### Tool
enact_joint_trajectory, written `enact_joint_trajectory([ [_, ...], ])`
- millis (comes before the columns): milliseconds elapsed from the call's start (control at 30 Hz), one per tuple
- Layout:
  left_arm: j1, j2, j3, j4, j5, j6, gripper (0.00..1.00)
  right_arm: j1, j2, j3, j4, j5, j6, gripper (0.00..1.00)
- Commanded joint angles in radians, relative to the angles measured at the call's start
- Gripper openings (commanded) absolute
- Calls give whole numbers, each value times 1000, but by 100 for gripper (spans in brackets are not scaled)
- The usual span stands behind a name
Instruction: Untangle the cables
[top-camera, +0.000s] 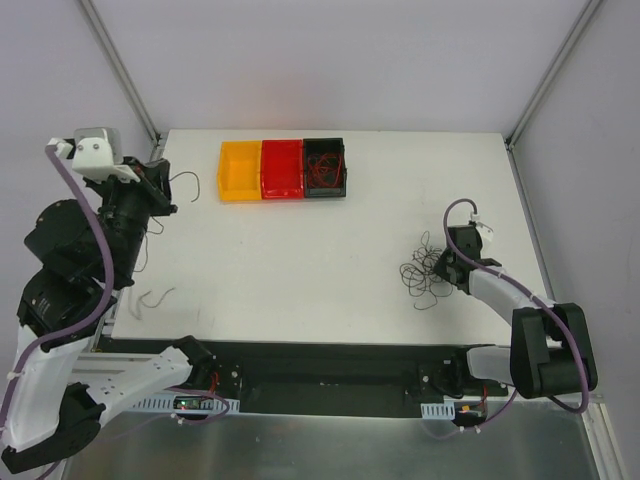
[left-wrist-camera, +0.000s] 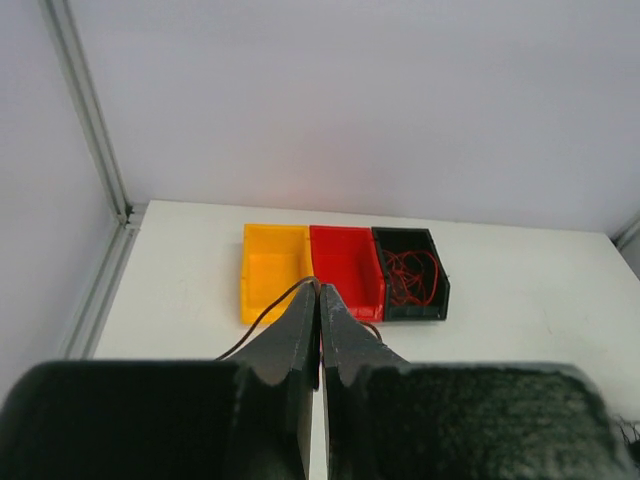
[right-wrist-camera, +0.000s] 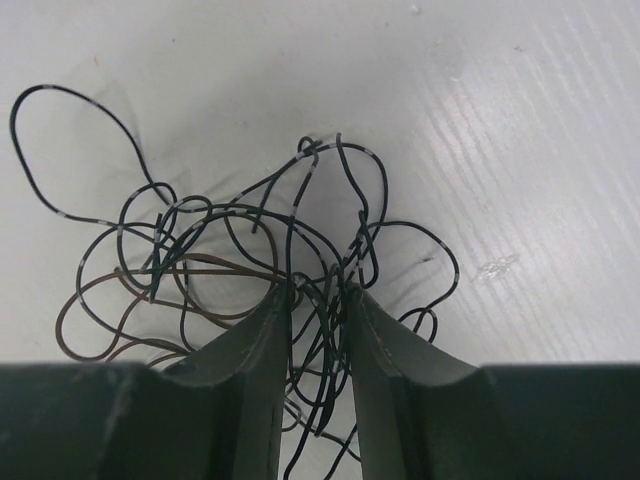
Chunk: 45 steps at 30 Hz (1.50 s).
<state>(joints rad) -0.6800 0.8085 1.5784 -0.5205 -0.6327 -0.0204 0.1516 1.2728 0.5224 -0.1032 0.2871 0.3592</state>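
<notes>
the left hand (left-wrist-camera: 318, 300) is shut tight on a single cable (left-wrist-camera: 268, 322). the cable is pinched right at the tips and hangs off to the hand's left side. it is held up above the worktop (left-wrist-camera: 530, 290), likely so that it can be kept clear of the others and dropped in a bin.

three bins are lined up ahead of this hand, touching side by side. the yellow bin (left-wrist-camera: 272, 262), a little left of the tips, is seen to be empty. the red bin (left-wrist-camera: 345, 262), just ahead of the tips, looks empty too. the black bin (left-wrist-camera: 440, 290), to the right, has curly red cables (left-wrist-camera: 410, 275) lying in it. so some sorting is judged to be done.

the right hand (right-wrist-camera: 318, 295) is held low over the tangle of cables (right-wrist-camera: 300, 235), which lies on the worktop well apart from the bins. its fingers are parted a little, and a few black strands are seen in the gap. nothing is squeezed, as the gap is much wider than a strand. the pile spreads ahead of the tips and to their left. it is mostly black, with a brown cable (right-wrist-camera: 215, 262) looped through it. the hand is likely put there so that one strand can be picked.
</notes>
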Motion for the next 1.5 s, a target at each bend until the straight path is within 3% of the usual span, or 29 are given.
enact_joint_trajectory([
  [0,-3,75,-58,-33,125,-98,0,-3,-12,-16,34,-71,-12,32],
  [200,-3,250,199,-76,316,-128,0,-6,-18,-25,51,-97,-32,32],
  [333,-3,288,287,-73,360,-134,0,-6,-30,-27,54,-101,-40,33],
  [567,-1,222,-7,-52,288,-199,0,-9,-95,-36,39,-71,-39,35],
  [700,-1,198,-83,-47,291,-219,0,-18,-128,2,-33,-54,-54,39],
  [833,-3,170,-132,-44,298,-237,0,-18,-162,62,-81,-98,-117,60],
  [1033,-3,162,-228,-13,359,-272,0,11,-242,157,-177,-99,-179,70],
  [1267,-3,317,-305,94,563,-358,0,129,-276,200,-130,-157,-281,75],
  [1467,-3,639,-193,142,738,-374,0,137,-170,120,14,-276,-253,76],
])
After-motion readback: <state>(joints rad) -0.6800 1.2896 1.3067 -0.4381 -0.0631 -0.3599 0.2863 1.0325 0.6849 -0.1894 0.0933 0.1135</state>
